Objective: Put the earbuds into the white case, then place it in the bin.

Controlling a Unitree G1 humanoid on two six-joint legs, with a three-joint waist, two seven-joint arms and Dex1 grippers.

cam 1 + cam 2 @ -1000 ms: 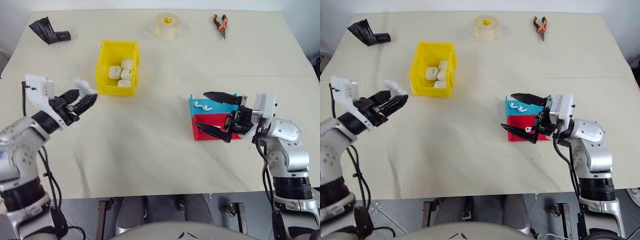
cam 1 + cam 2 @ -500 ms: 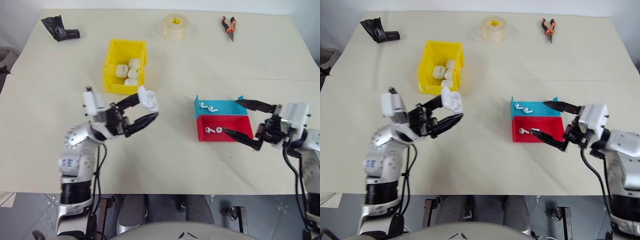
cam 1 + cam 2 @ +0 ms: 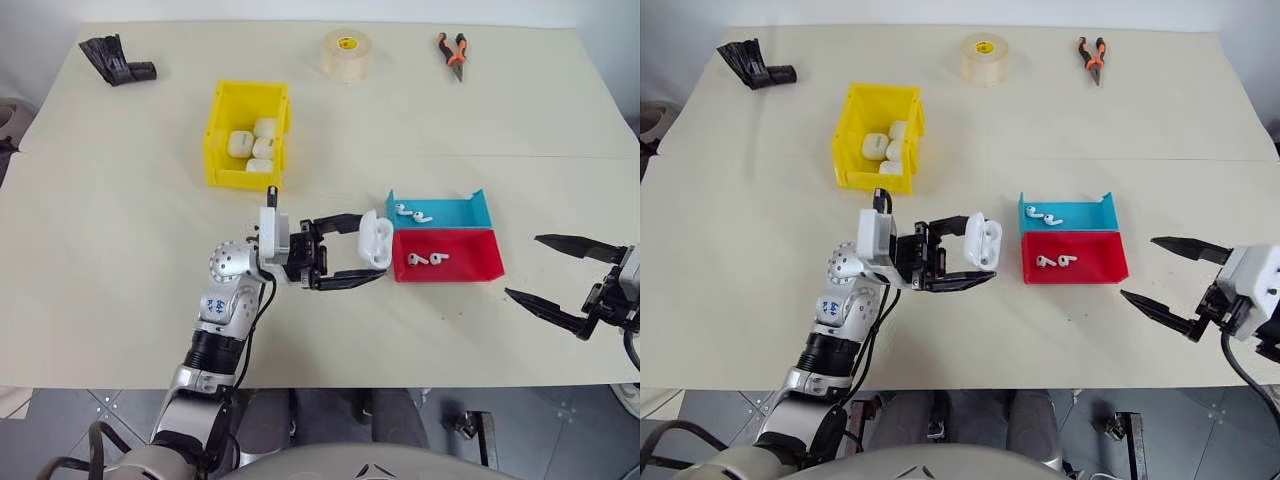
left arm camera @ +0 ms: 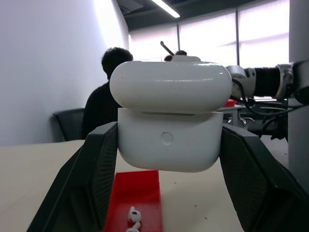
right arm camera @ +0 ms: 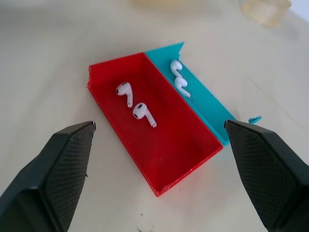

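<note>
Case point(image 3: 375, 239) in my left gripper point(image 3: 368, 250) is now hanging just beside the near-left corner of the red tray point(image 3: 470, 266), after riding across from beside the yellow bin point(image 3: 246, 102) over the past second. My two black fingers are clamped on its body from either side, and the left wrist view is showing the lid point(image 4: 170, 86) swung wide open above the base. My right gripper point(image 3: 556, 279) is pulling back to the table's right edge, jaws spread wide and holding nothing, leaving the trays well apart from it. Two earbuds point(image 3: 425, 259) are lying loose in the red tray, and another pair point(image 3: 409, 212) in the blue tray point(image 3: 455, 210) behind it. I am reading this swap of places as the setup for loading: the case is being presented next to the earbuds so my free gripper can come back, pick one up and seat it. Nothing is in the case yet, as far as I can tell. Other white cases point(image 3: 252, 148) are already sitting in the bin, where this one is bound once filled.
</note>
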